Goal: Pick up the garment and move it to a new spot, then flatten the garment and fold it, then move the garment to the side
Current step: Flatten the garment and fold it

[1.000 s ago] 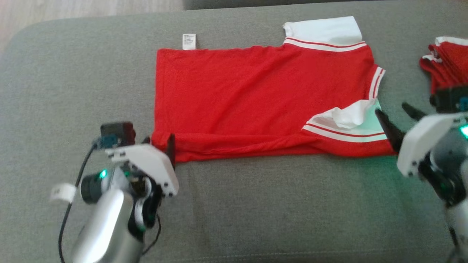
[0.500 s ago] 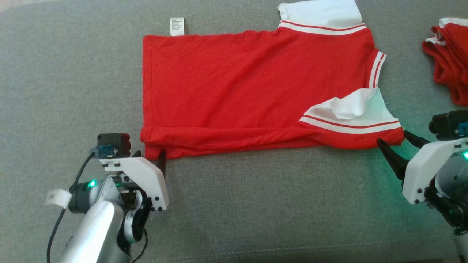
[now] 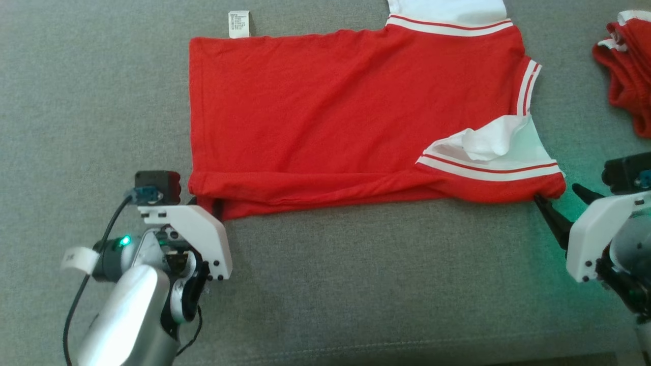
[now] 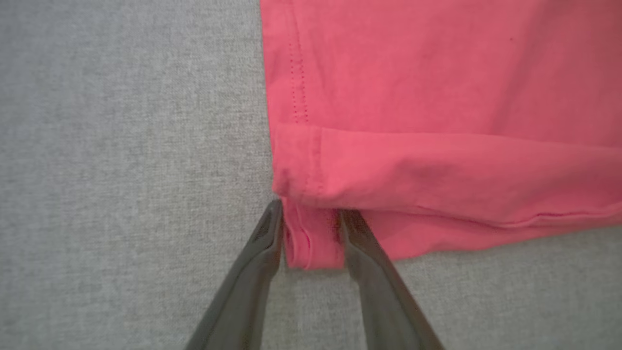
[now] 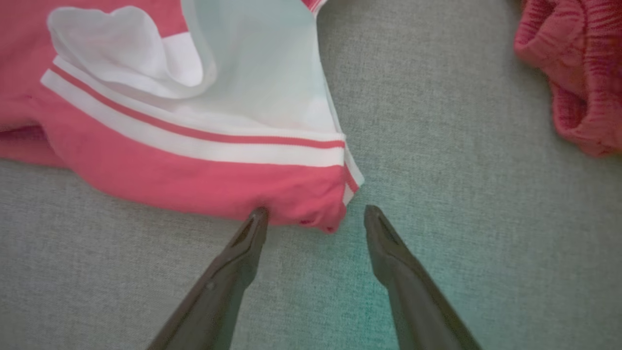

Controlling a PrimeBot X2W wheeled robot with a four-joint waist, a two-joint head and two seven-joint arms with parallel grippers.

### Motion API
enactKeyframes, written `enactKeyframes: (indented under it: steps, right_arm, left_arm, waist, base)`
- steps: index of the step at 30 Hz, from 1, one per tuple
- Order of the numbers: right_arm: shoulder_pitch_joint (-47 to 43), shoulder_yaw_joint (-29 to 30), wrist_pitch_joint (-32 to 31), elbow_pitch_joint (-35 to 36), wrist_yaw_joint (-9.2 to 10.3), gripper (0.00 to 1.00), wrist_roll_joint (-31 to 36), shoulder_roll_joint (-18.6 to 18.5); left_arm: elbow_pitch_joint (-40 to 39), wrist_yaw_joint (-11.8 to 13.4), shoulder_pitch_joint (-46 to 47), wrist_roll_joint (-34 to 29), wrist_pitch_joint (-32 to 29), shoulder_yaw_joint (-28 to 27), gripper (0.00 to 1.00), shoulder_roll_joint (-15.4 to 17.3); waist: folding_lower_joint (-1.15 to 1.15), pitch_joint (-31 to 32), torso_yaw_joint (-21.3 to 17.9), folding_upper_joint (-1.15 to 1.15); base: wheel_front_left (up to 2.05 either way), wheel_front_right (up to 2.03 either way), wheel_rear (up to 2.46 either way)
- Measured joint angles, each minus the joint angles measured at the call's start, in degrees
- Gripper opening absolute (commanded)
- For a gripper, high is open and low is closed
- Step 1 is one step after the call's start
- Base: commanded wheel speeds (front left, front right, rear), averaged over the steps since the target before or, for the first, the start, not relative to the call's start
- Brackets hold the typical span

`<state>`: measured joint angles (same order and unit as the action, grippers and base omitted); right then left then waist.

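One red shirt [image 3: 330, 112] on gray cushion [image 3: 356, 284]; left gripper [image 4: 311, 210] straddles hem corner [image 4: 311, 245], clamped or not unclear; right gripper [image 5: 316, 211] spread wide at sleeve [image 5: 194, 146].

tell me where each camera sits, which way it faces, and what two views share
Head view: on the head, facing down at the garment on the cushion; left pincer and right pincer show.
Left wrist view: on that wrist, along its fingers straddling the hem corner.
Right wrist view: on that wrist, along its fingers toward the striped sleeve.
Head and right wrist views share the red pile.
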<state>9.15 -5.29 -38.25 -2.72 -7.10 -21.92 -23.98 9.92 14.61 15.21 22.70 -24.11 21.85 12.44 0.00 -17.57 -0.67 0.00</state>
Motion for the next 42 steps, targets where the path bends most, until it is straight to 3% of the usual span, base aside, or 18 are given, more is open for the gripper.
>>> enactKeyframes:
  steps: [7, 22, 25, 26, 27, 28, 36, 42]
  right_arm:
    - [3.5, 0.3, -0.6, -3.3, 0.00, 1.00, 0.3, 0.3]
    - [4.7, -3.9, -2.8, -5.3, 0.00, 1.00, -1.3, 0.3]
    - [5.0, -4.8, -3.6, -5.3, 0.00, 1.00, -1.6, 0.0]
    - [5.4, -5.0, -4.0, -5.5, 0.00, 0.93, -2.0, -0.1]
    - [5.7, -5.1, -4.1, -5.8, 0.00, 0.42, -2.3, -0.1]
    - [5.9, -4.9, -4.1, -6.1, 0.00, 0.00, -2.6, -0.1]
    - [6.9, -1.5, -4.3, -9.7, 0.00, 0.00, -6.0, 0.6]
    - [6.4, 0.0, -9.8, -7.5, 0.00, 0.00, -10.2, -2.8]
  left_arm:
    - [0.0, -0.5, 0.9, 0.2, 0.0, 0.2, 0.49, 0.0]
    - [0.3, -2.1, 1.5, 1.7, -1.8, 1.7, 0.40, 0.4]
    - [-0.4, -2.8, 1.4, 1.9, -3.2, 2.2, 0.24, 0.8]
    - [-0.6, -3.1, 1.4, 2.3, -3.6, 2.4, 0.00, 0.9]
    - [-0.8, -3.3, 1.4, 2.6, -3.8, 2.6, 0.00, 1.0]
    - [-0.8, -3.5, 1.5, 2.7, -4.0, 2.9, 0.00, 1.1]
    - [-0.4, -5.4, 1.3, 5.2, -4.4, 3.1, 0.00, 1.4]
    - [-5.4, -8.9, -1.4, 8.0, -8.6, 3.2, 0.00, 4.9]
  waist:
    - [0.00, -1.0, 0.3, 0.00]
    - [0.00, -0.5, 0.9, 0.00]
    - [0.00, -0.6, 0.8, 0.00]
    - [0.00, -0.7, 0.7, 0.00]
    - [0.00, -0.7, 0.7, 0.00]
    - [0.00, -0.7, 0.7, 0.00]
    - [0.00, 1.0, 1.0, 0.00]
    - [0.00, 2.9, 1.0, 0.00]
  base:
    - [0.00, 0.00, 0.00]
    - [0.00, 0.00, 0.00]
    - [0.00, 0.00, 0.00]
    - [0.00, 0.00, 0.00]
    - [0.00, 0.00, 0.00]
    - [0.00, 0.00, 0.00]
    - [0.00, 0.00, 0.00]
    - [0.00, 0.00, 0.00]
